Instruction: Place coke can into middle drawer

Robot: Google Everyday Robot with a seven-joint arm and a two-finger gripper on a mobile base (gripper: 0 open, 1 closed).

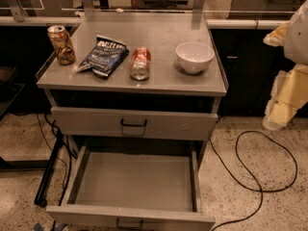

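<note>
The coke can (140, 63) lies on its side on the grey cabinet top (159, 32), between a blue chip bag and a white bowl. The middle drawer (134, 182) is pulled out wide below it, and its grey floor is bare. Its dark bar handle shows at the front edge. My gripper (279, 112) hangs at the far right of the view, beside the cabinet and well away from the can, higher than the closed drawer front. It holds nothing that I can see.
A brown-gold can (61, 44) stands upright at the top's left edge. A blue chip bag (103, 56) lies left of the coke can, and a white bowl (194, 57) stands to its right. The upper drawer front (134, 123) is closed. A black cable (260, 162) loops on the floor at the right.
</note>
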